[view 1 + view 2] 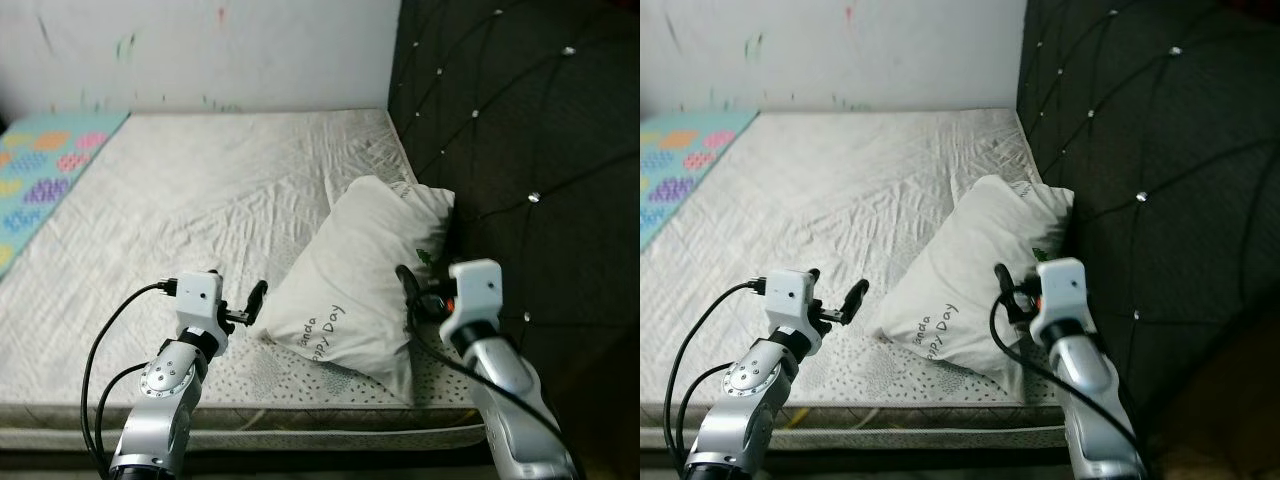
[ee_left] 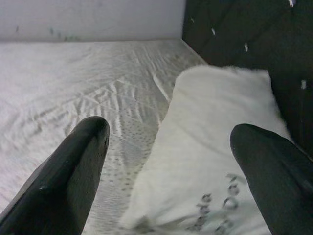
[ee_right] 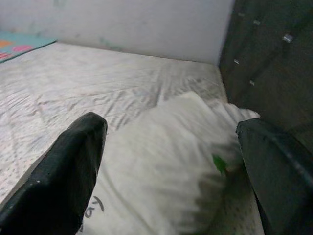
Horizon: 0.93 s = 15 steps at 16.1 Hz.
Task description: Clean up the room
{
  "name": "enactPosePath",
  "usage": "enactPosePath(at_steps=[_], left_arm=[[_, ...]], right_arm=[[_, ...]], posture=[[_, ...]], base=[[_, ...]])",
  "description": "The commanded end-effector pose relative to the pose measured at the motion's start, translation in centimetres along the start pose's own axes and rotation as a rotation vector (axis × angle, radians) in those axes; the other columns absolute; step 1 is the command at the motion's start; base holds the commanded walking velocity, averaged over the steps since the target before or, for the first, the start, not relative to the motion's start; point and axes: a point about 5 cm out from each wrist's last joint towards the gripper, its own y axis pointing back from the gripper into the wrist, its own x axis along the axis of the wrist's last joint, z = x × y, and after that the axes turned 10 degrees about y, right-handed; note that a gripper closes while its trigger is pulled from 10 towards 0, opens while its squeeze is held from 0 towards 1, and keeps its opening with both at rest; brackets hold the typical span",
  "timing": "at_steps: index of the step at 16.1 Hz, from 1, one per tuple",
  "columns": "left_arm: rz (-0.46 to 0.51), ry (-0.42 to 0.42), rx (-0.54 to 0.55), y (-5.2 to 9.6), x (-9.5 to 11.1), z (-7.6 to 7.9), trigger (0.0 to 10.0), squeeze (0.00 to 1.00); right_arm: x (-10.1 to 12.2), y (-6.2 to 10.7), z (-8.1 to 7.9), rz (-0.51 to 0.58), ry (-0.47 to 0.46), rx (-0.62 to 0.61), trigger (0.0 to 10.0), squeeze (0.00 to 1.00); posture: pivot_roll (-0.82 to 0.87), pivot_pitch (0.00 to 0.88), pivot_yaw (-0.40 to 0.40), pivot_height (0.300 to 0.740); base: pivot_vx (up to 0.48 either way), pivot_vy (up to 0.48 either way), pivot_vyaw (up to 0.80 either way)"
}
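Observation:
A white pillow (image 1: pixel 350 275) printed with "Happy Day" lies tilted on the bed's right side, its far end against the dark headboard. My left gripper (image 1: pixel 240 300) is open just off the pillow's near left corner; in the left wrist view its fingers (image 2: pixel 73 171) stand wide apart with the pillow (image 2: pixel 210 147) ahead. My right gripper (image 1: pixel 420 290) is open at the pillow's right edge, close to the headboard. In the right wrist view the pillow (image 3: pixel 166 147) lies between and beyond the spread fingers (image 3: pixel 68 171). Neither gripper holds anything.
The mattress (image 1: pixel 200 190) has a wrinkled pale sheet. A black tufted headboard (image 1: pixel 520 130) rises along the right side. A colourful patterned cover (image 1: pixel 40 170) lies at the far left edge. A white wall (image 1: pixel 200 50) is behind the bed.

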Motion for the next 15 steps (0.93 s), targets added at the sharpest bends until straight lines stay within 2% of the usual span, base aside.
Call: enactPosePath(at_steps=[1,3,4,9,10,12,15], left_arm=[[0.007,0.016,0.001,0.2,-0.1,0.7,10.0,0.0],[0.007,0.021,0.02,0.8,-0.8,1.5,10.0,0.0],[0.0,0.007,0.048,1.4,-1.0,1.7,10.0,0.0],[0.026,-0.04,0.094,2.2,0.3,0.1,10.0,0.0],[0.044,-0.032,0.111,2.5,0.6,0.2,10.0,0.0],[0.077,-0.007,0.164,3.4,0.7,0.3,10.0,0.0],[0.09,0.01,0.236,4.5,0.8,-0.7,10.0,0.0]], right_arm=[[0.6,-0.6,-0.4,0.012,0.002,0.048,10.0,0.0],[1.0,-1.3,-0.8,0.026,0.015,0.094,10.0,0.0],[1.8,-2.2,-1.0,0.047,0.019,0.127,10.0,0.0],[2.6,-3.8,-1.3,0.084,0.009,0.117,10.0,0.0],[2.9,-3.8,-1.3,0.089,0.008,0.116,10.0,0.0],[2.0,-3.1,-0.7,0.052,0.015,0.109,10.0,0.0],[1.7,-2.5,-0.5,0.045,0.013,0.115,10.0,0.0]], posture=[[-0.12,0.0,-0.054,0.74],[-0.1,0.0,-0.096,0.74],[-0.06,0.0,-0.121,0.74],[-0.02,0.0,-0.092,0.74],[-0.02,0.0,-0.088,0.74],[-0.03,0.0,-0.098,0.74],[-0.04,0.0,-0.102,0.74]], base=[[0.0,0.0,0.0],[0.0,0.0,0.0],[0.0,0.0,0.0],[0.0,0.0,0.0],[0.0,0.0,0.0],[0.0,0.0,0.0],[0.0,0.0,0.0]])
